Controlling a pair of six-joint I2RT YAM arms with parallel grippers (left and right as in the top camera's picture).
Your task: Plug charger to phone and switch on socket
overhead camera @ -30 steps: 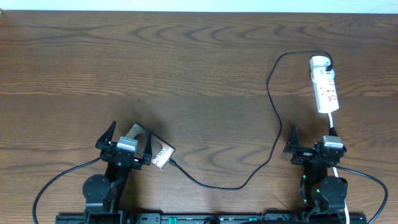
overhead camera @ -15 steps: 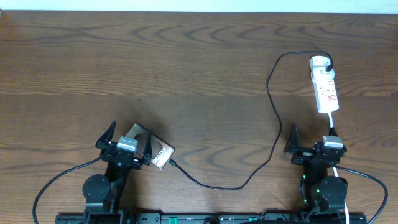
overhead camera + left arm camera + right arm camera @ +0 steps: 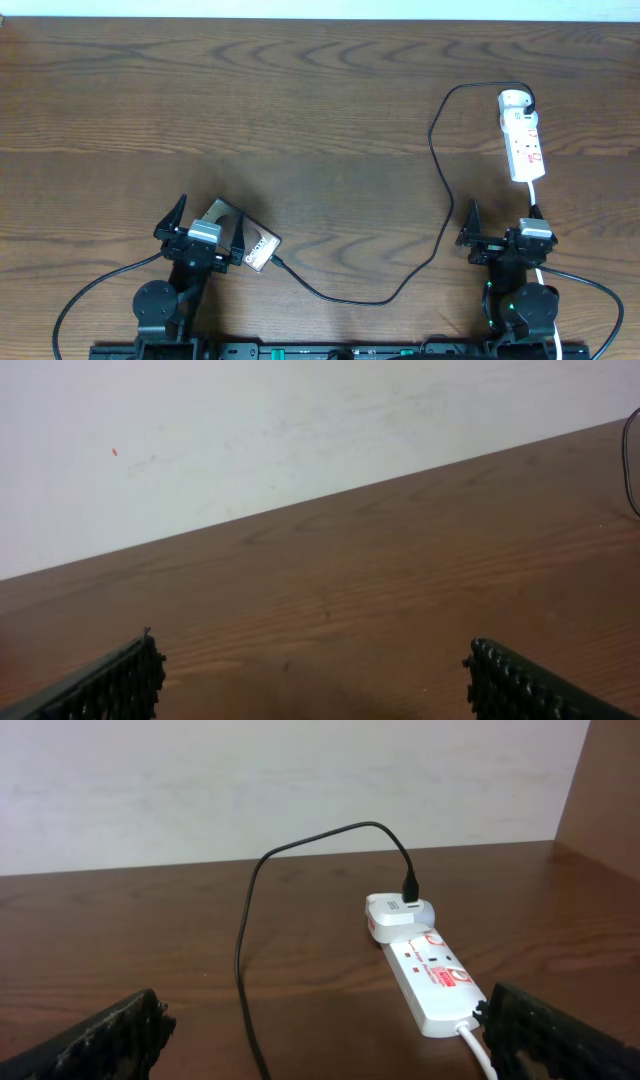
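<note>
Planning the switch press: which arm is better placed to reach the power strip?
Right. The power strip lies straight ahead of the open right pincer; the left pincer is by the phone, across the table.

Counted on one table [image 3: 320,80]: one phone [image 3: 260,248] toward the near-left corner; one charger [image 3: 433,140], a single cable; one socket [image 3: 525,150] toward the far-right corner, carrying one white adapter [image 3: 512,100] and one white cord [image 3: 533,193]. Two grippers at the near edge: one left gripper [image 3: 207,225], one right gripper [image 3: 502,222].
</note>
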